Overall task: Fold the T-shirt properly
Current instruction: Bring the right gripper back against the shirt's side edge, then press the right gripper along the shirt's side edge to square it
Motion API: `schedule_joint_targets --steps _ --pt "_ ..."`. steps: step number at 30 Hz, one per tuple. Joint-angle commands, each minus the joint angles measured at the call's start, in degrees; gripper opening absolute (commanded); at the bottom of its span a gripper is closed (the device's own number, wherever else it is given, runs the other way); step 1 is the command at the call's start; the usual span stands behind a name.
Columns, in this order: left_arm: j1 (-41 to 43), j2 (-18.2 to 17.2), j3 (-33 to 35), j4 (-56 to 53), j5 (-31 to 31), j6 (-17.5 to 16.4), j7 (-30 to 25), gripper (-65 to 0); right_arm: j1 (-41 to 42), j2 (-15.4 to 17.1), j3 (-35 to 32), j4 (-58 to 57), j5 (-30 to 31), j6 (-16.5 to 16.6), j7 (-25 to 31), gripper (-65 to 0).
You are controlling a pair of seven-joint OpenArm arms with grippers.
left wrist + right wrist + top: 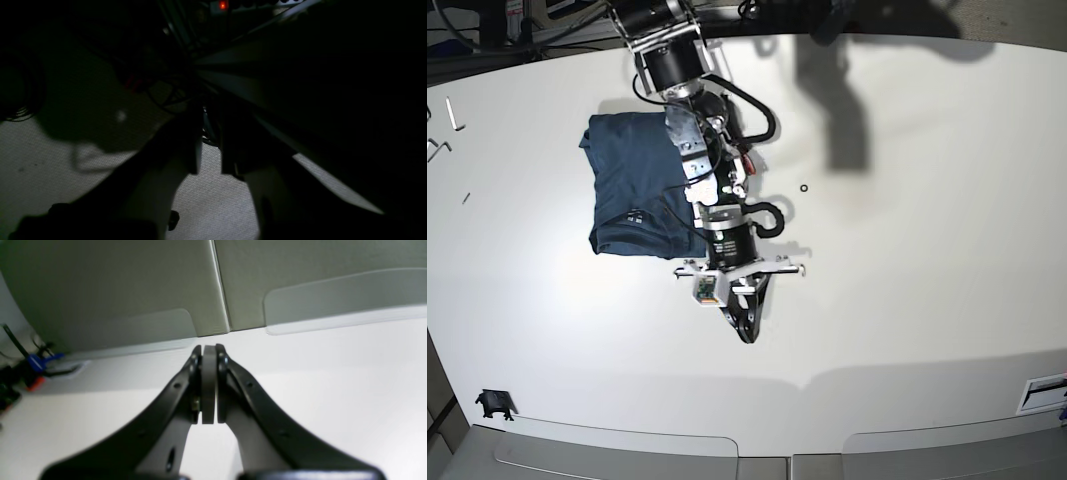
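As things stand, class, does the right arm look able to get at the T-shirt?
Probably yes. The shut right end effector is over bare table just beyond the folded T-shirt, nothing lies between them, and the arm itself crosses the shirt's edge.

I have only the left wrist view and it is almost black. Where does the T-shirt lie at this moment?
Observer: In the base view the T-shirt lies as a compact folded rectangle on the white table, partly under the right arm.
Operator: Does the right gripper hold it?
Observer: No. The right gripper is shut and empty, beyond the shirt's edge, over bare table.
Operator: Is anything else near?
Observer: A small black ring lies on the table, apart from the shirt.
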Motion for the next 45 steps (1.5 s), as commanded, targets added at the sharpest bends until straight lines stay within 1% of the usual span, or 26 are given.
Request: schedule_joint_targets --steps 1,3,5,6,9,10,20,21,22,24,28,31,33,34,36,40,42,45 --pt "0.52 0.26 0.09 0.26 0.24 -0.59 -0.76 -56.9 1.29 -1.09 0.85 1.05 1.86 0.28 1.77 -65.0" --pt "0.52 0.26 0.09 0.26 0.24 -0.59 -0.74 -56.9 1.18 -2.95 3.21 1.05 4.96 0.24 1.79 -65.0" --pt "0.52 0.28 0.09 0.26 0.26 -0.59 -0.74 -56.9 1.09 -3.13 6.38 1.05 5.77 0.11 1.81 -65.0" --pt "0.57 0.26 0.09 0.26 0.17 -0.57 -0.79 -56.9 1.11 -3.13 6.86 1.05 6.14 -0.04 1.79 -65.0" --pt "0.66 0.24 0.09 0.26 0.13 -0.59 -1.27 -56.9 1.09 -3.13 8.17 1.05 8.61 -2.08 2.49 -65.0" --pt "0.66 0.24 0.09 0.26 0.13 -0.59 -1.42 -56.9 1.09 -3.13 8.48 1.05 8.68 -2.75 2.51 -65.0" --pt "0.66 0.15 0.09 0.26 0.15 -0.59 -1.64 -56.9 1.07 -3.13 9.03 1.05 8.55 -2.82 2.62 -65.0" --pt "0.66 0.15 0.09 0.26 0.15 -0.59 -1.64 -56.9 1.05 -3.13 9.03 1.05 6.97 -2.82 2.62 -65.0" --pt "0.66 0.15 0.09 0.26 0.15 -0.59 -1.64 -56.9 1.03 -3.13 9.03 1.05 4.07 -2.82 2.64 -65.0" --pt "0.66 0.15 0.09 0.26 0.15 -0.59 -1.64 -56.9 0.96 -3.13 9.03 1.05 -3.17 -2.82 2.71 -65.0" --pt "0.66 0.15 0.09 0.26 0.15 -0.59 -1.64 -56.9 0.96 -3.13 9.03 1.05 -20.15 -2.78 3.15 -65.0" --pt "0.66 0.15 0.09 0.26 0.15 -0.59 -1.64 -56.9 0.96 -3.13 9.03 1.05 -33.66 -2.82 6.19 -65.0" --pt "0.66 0.15 0.09 0.26 0.15 -0.59 -1.64 -56.9 0.96 -3.13 9.03 1.05 -39.10 -2.82 8.87 -65.0" --pt "0.66 0.15 0.11 0.26 0.15 -0.59 -1.64 -56.9 0.96 -3.13 9.03 1.05 -40.70 -2.80 9.86 -65.0" --pt "0.66 0.15 0.09 0.26 0.15 -0.59 -1.64 -56.9 0.96 -3.13 9.03 1.05 -42.40 -2.80 10.12 -65.0" --pt "0.66 0.15 0.09 0.26 0.15 -0.59 -1.64 -56.9 0.96 -3.13 9.03 1.05 -41.81 -2.80 10.12 -65.0" --pt "0.66 0.15 0.09 0.26 0.15 -0.59 -1.64 -56.9 0.96 -3.13 9.03 1.05 -35.98 -2.80 10.10 -65.0" --pt "0.66 0.15 0.09 0.26 0.15 -0.59 -1.64 -56.9 0.94 -3.13 9.03 1.05 -21.94 -2.80 9.66 -65.0"
